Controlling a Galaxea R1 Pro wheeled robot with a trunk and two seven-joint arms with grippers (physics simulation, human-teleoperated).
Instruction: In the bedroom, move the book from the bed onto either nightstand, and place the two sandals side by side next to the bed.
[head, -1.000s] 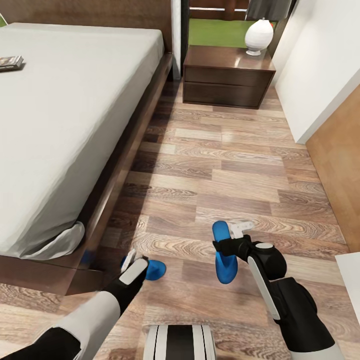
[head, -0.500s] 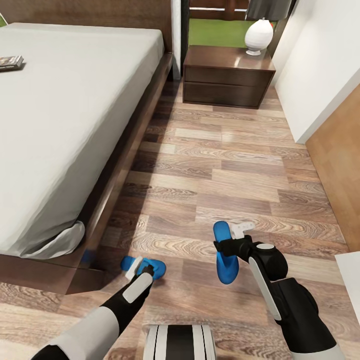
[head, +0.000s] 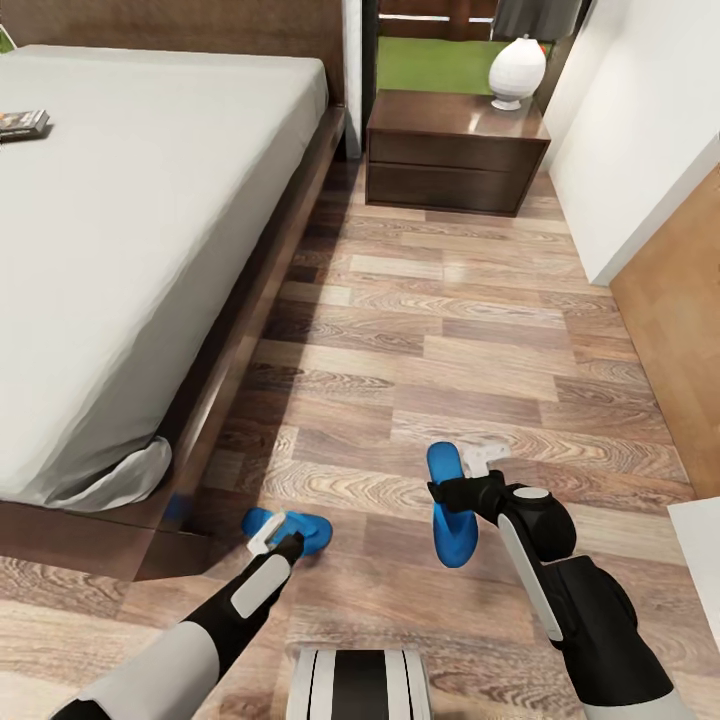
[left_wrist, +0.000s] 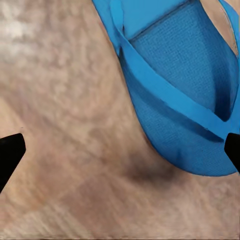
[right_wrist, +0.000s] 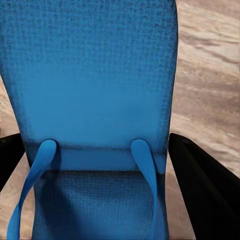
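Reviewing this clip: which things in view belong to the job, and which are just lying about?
Job:
- book on the bed
- nightstand
- sandal by the bed corner, left end effector over it
- second sandal, right end effector astride it

Lying about:
- white lamp on the nightstand

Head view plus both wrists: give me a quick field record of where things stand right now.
book: on the bed, near its far left edge
left sandal: on the floor by the bed's corner
left gripper: open, over that sandal
right sandal: held up off the floor, apart from the other
right gripper: fingers straddle this sandal, holding it
nightstand: lamp on top
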